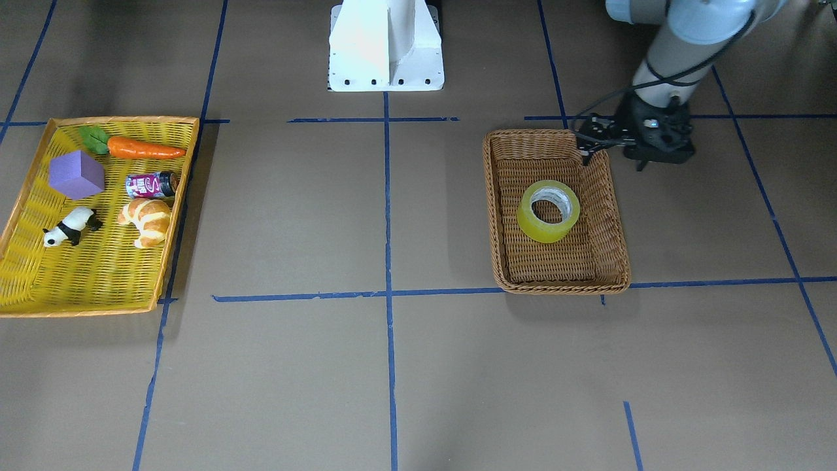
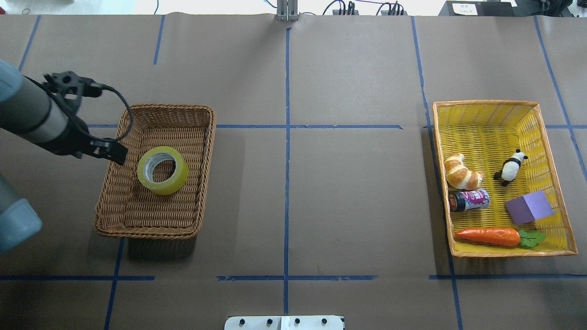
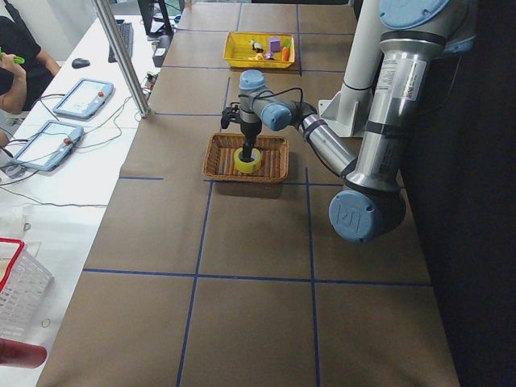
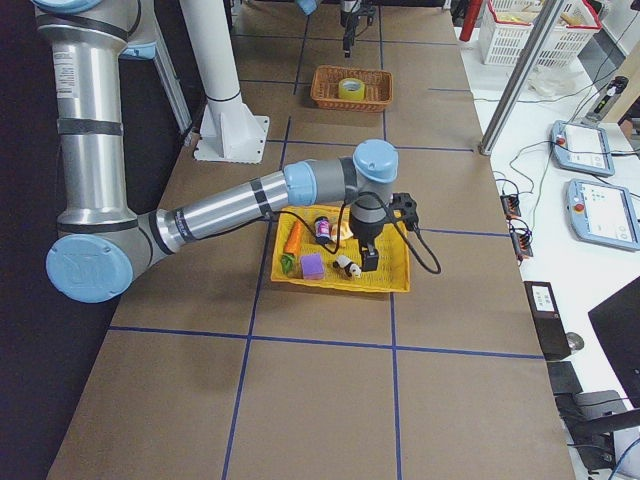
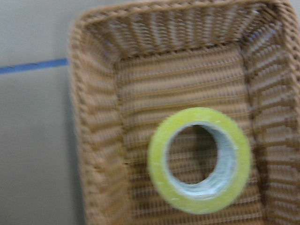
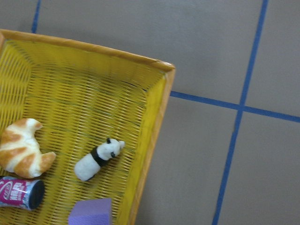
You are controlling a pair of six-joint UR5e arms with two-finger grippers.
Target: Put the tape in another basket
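Now: tape (image 2: 163, 170) flat, hole up, inside wicker basket (image 2: 208, 151), left of overhead frame. Left gripper (image 2: 114, 154) above basket's left rim, fingers wide open. Right gripper (image 4: 367, 262) over yellow tray (image 4: 330, 287), centre of right-side frame, finger spacing unclear.

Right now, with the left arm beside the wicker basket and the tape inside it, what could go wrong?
1. The left gripper hangs close by the rim of the basket, and its loose cable loops over that corner; either might snag the weave and drag the basket.
2. The tape lies flat, hole up, down between the walls, so a grasp might slip or knock the wicker.
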